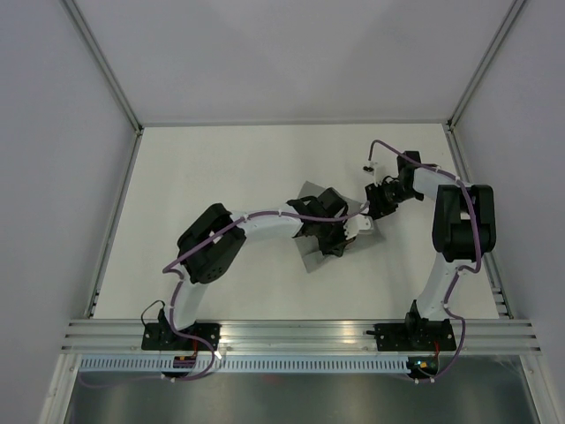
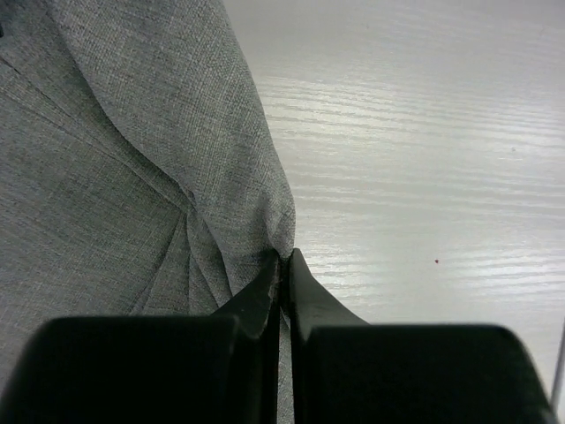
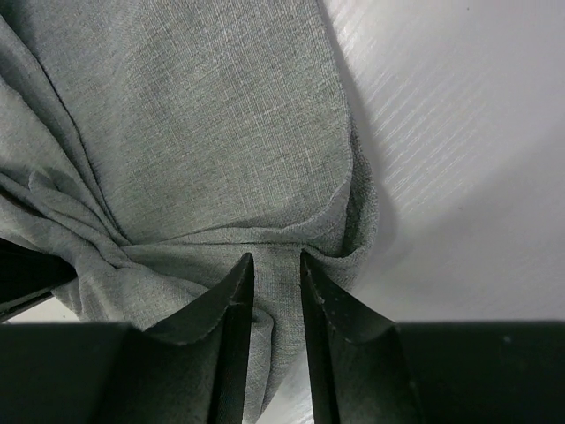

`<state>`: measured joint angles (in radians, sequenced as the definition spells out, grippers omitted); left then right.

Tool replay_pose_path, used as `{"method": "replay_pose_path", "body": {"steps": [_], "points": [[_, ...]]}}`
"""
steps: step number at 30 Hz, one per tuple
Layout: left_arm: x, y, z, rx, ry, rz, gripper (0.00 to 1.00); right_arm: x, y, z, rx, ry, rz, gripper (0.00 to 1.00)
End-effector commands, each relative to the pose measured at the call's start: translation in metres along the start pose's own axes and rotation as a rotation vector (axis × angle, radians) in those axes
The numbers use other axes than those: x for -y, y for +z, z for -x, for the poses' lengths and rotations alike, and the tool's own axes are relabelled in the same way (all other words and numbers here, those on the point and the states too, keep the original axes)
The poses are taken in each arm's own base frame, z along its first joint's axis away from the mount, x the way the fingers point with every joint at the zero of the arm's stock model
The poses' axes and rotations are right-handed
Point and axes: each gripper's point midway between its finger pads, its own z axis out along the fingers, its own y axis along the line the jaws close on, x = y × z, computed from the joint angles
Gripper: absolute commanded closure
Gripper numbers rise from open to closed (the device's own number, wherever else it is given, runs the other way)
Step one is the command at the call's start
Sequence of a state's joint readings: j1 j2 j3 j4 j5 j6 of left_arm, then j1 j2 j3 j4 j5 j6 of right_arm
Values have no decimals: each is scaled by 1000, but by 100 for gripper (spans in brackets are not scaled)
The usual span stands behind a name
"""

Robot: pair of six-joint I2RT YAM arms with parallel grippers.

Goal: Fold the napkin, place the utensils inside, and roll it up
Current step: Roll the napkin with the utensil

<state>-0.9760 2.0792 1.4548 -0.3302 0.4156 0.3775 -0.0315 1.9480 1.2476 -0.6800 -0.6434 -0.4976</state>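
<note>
The left gripper (image 2: 284, 265) pinched an edge of the napkin (image 2: 106, 177) tight, bare table (image 2: 424, 132) beside it. The right gripper (image 3: 276, 265), slightly open, sat over a bunched fold.

You see the napkin (image 3: 203, 115) filling the frame from 9 to 12 o'clock, creased toward 8 o'clock. At 6 o'clock your right gripper (image 3: 275, 265) is parted over a fold, cloth showing through its narrow gap. White table (image 3: 459, 132) shows at 3 o'clock.

White table (image 1: 221, 159), grey napkin (image 1: 309, 258) bunched on it
</note>
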Motion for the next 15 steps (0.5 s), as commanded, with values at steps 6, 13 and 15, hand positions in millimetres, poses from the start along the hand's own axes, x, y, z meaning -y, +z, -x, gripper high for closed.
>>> {"method": "replay_pose_path", "body": {"steps": [6,13,15], "points": [[33,-7,-5,25,-352,-392,98,4,-14,30,128,-117,-73,64],[27,-2,-5,39,-555,-546,98,0,-18,36,153,-157,-63,64],[25,0,-6,33,-615,-572,98,-4,-23,38,174,-182,-70,63]]}}
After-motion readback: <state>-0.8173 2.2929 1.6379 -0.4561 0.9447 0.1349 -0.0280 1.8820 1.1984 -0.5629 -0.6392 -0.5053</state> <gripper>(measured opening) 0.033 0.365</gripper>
